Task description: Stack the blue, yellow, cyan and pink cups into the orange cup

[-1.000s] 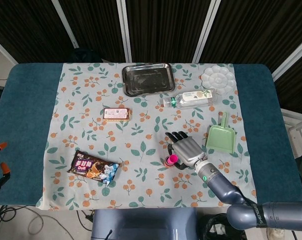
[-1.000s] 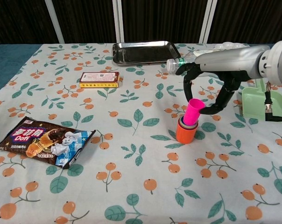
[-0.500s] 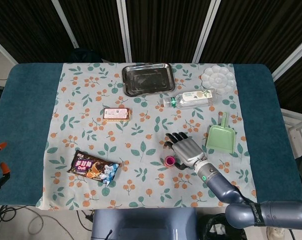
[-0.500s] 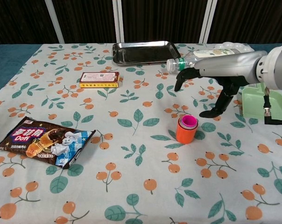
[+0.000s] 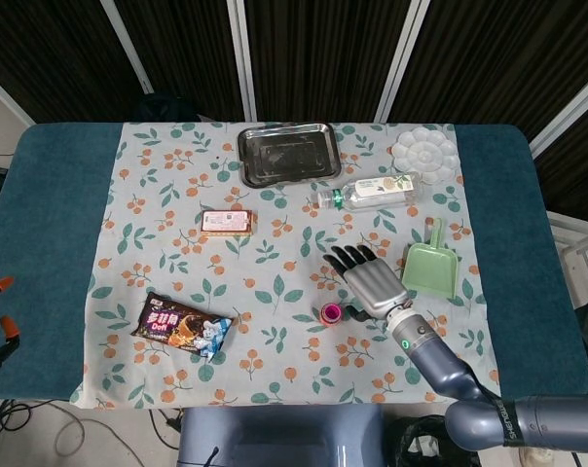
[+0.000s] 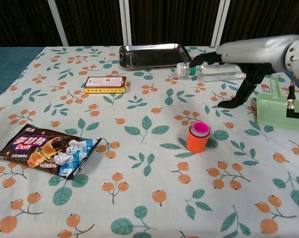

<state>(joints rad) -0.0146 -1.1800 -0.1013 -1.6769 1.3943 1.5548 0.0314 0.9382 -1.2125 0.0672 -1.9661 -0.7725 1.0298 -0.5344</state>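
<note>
Standing upright: orange cup [image 6: 196,142]; pink cup [image 6: 200,129] nested inside, rim protruding

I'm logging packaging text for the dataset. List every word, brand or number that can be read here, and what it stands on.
"Doff": on the brown snack packet, under larger Chinese characters reading "多菲角".
Flat red-edged box: printed label, too small to read.
Clear bottle: label print, too small to read.
Cup stack, green dustpan, metal tray: no text visible.

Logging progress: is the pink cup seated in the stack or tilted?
Seated upright: the pink cup sits nested in the orange cup, with the right hand clear.
</note>
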